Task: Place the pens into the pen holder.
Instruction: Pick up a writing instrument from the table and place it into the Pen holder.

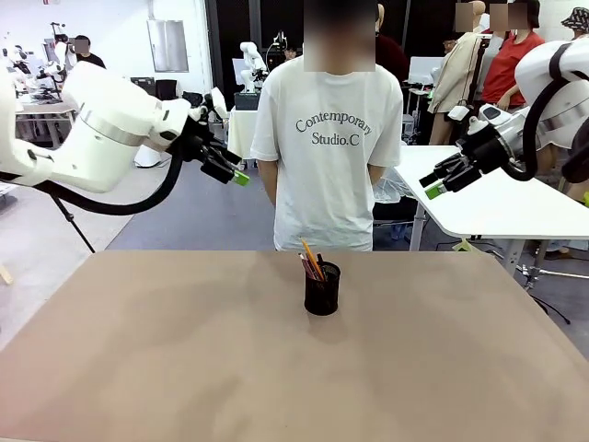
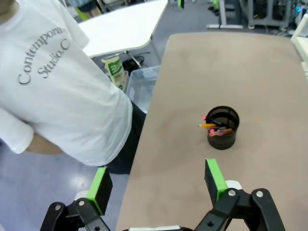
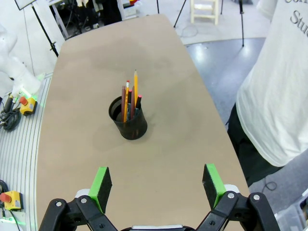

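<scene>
A small black mesh pen holder [image 1: 322,288] stood near the middle of a brown bench [image 1: 166,368], and the pens [image 1: 310,261] leaned together inside it, tips poking above the rim toward eleven o'clock, so the sorting looked finished. The left gripper [image 1: 230,171] hung high at ten o'clock and the right gripper [image 1: 442,180] high at two o'clock, both well apart from the holder, fingers spread wide and holding nothing. A person [image 1: 327,147] in a white T-shirt stood at twelve o'clock behind the bench, arms tucked back, probably just watching.
</scene>
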